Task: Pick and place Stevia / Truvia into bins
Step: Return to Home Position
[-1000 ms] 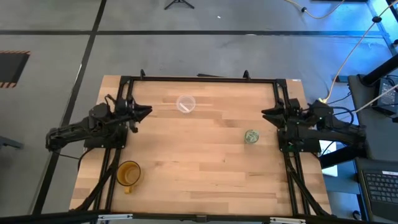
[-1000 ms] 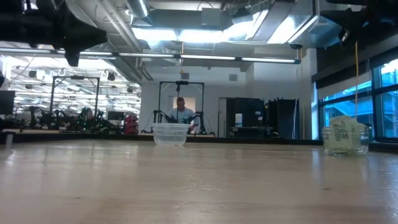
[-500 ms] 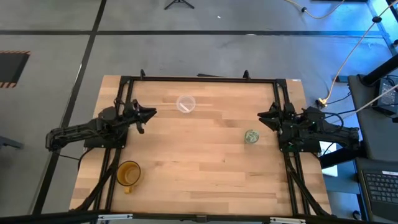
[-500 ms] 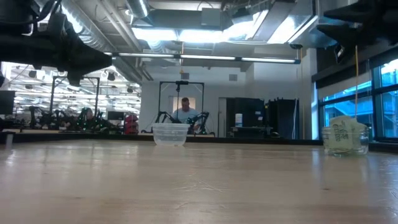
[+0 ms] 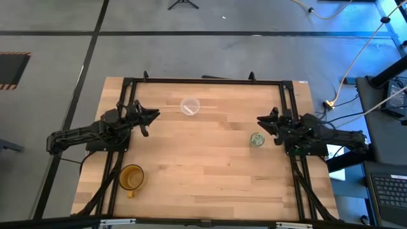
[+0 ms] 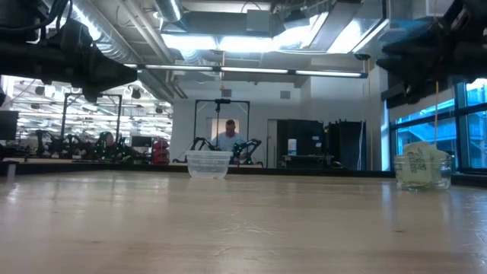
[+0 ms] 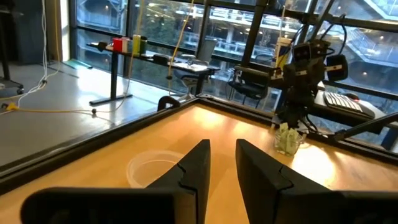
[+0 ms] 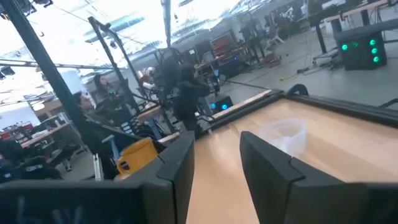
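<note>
The Stevia sachets [image 6: 420, 164] stand bunched in the small glassy cup [image 5: 257, 140] at 3 o'clock on the desk [image 5: 203, 184]; the wider cup [image 5: 190, 105] sits at 12. They are probably light, thin, limp paper, best pinched across the flat faces at an upstanding edge. Both pincers gape, holding nothing. The left pincer [image 5: 151, 116] is at 9 o'clock. The right pincer [image 5: 261, 121] is near the glassy cup, farther inward than a second ago.
</note>
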